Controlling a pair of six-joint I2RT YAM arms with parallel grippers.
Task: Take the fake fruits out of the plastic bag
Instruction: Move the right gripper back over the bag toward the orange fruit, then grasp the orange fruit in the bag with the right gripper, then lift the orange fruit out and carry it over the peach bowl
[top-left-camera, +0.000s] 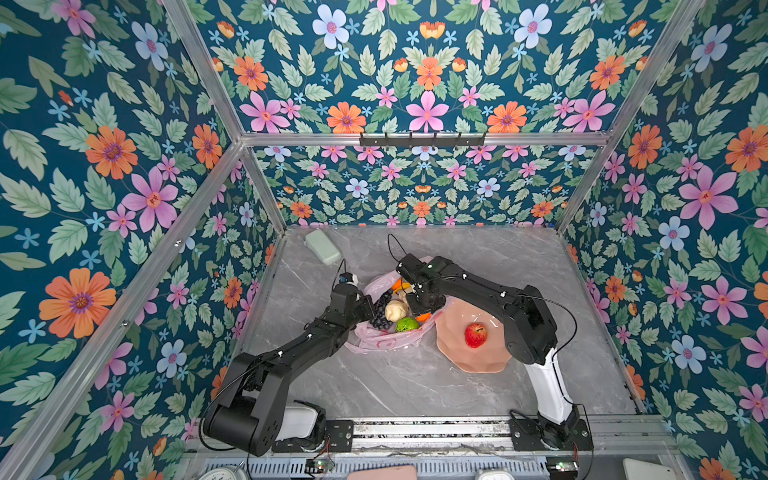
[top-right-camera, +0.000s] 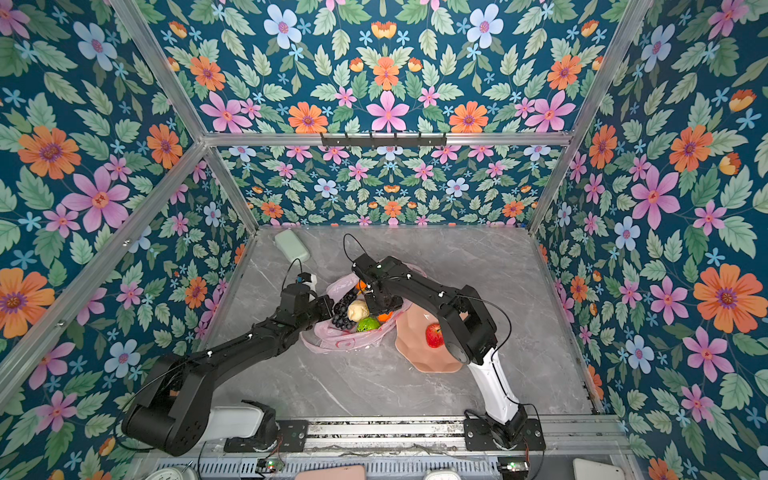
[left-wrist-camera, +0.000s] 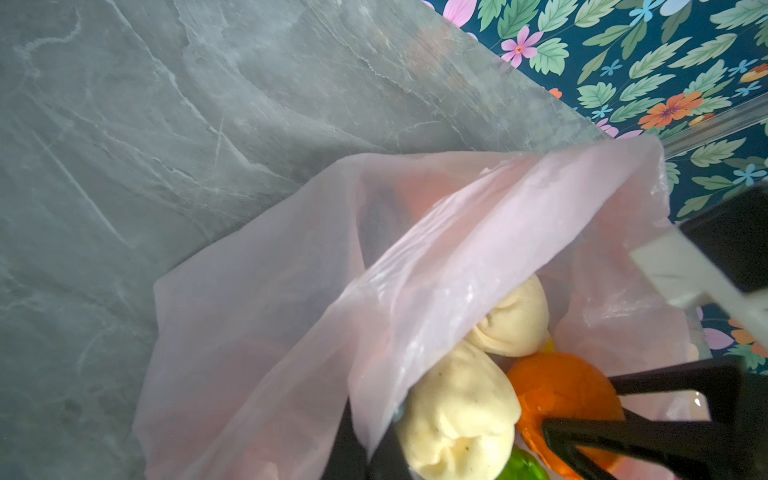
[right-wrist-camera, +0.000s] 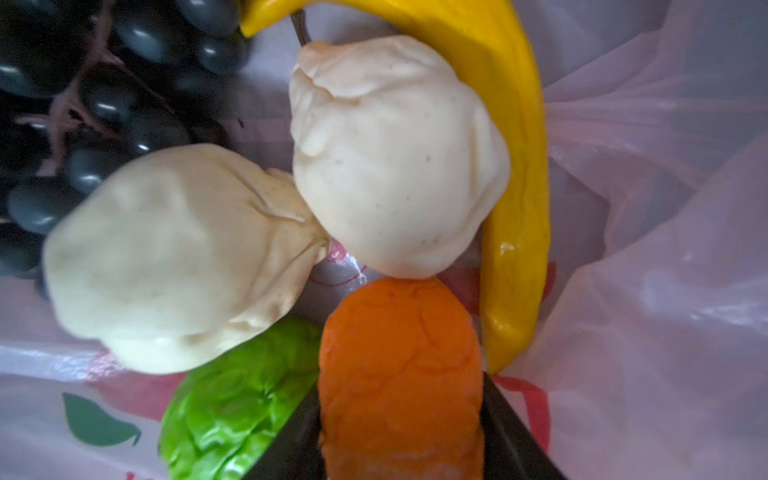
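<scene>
The pink bag (top-left-camera: 382, 340) lies open in the middle of the grey table (top-left-camera: 415, 386), and most of the fruits are still inside it. The left gripper (top-left-camera: 369, 308) is at the bag's left edge, pinched tight on the thin film and holding that side up. The right gripper (right-wrist-camera: 399, 390) reaches down into the bag's mouth, and its two black fingers press against opposite sides of an orange (right-wrist-camera: 401, 332). Inside the bag, a cream lump (right-wrist-camera: 395, 158) touches the orange's far end, and a second cream lump (right-wrist-camera: 174, 257) leans against the first. A bumpy green fruit (right-wrist-camera: 232, 399) sits just beside the orange, under the second lump. The yellow banana (right-wrist-camera: 511, 166) curves along the other side of the orange and the first lump, and the dark grapes (right-wrist-camera: 104, 104) lie beyond the lumps. In a top view another orange (top-left-camera: 397, 284) peeks out at the bag's far edge. The red apple (top-left-camera: 476, 335) is outside the bag, in the peach bowl (top-left-camera: 461, 357) that stands just to the bag's right. A pale green box (top-left-camera: 323, 247) lies well apart from the bag, towards the back wall.
</scene>
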